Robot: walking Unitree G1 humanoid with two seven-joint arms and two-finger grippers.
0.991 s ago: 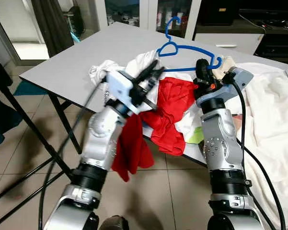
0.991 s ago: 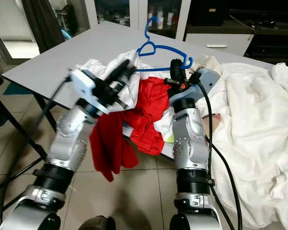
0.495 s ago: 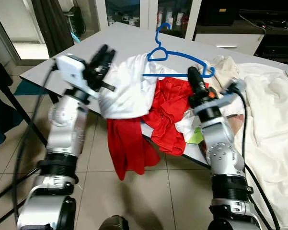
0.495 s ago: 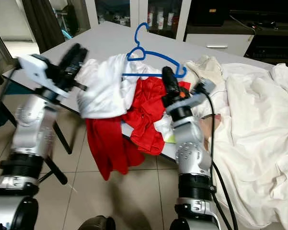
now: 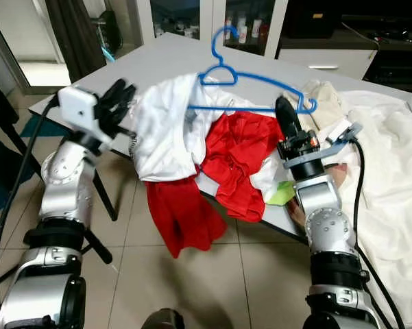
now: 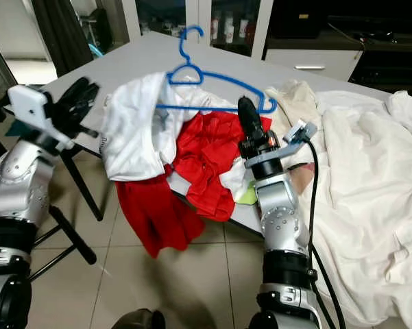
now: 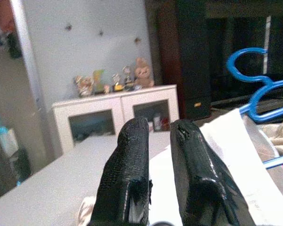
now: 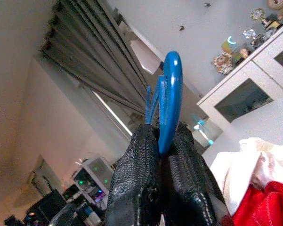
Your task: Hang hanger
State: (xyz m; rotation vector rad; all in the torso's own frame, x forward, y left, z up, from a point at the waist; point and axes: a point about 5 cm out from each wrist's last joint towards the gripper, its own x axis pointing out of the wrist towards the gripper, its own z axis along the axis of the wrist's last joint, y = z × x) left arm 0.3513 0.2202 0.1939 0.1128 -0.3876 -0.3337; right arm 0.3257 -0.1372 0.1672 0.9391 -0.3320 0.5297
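left end effector swung out leftward, blue hanger raised

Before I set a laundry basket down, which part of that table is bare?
The grey table is bare along its far-left stretch, beyond the white shirt. The near edge is crowded: red garment, blue hanger in the right pincer, white sheets rightward.

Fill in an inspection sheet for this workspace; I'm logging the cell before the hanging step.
Surface: grey table, garments spilling over its near edge.
Job's things: blue hanger raised above the table, white shirt draped on its left end.
Clutter: red garment; white bedding at the right.
Grippers: right hand shut on the hanger; left hand beside the shirt, holding nothing.
Cables: black cable along the right arm.
Surroundings: white cabinet, tiled floor.
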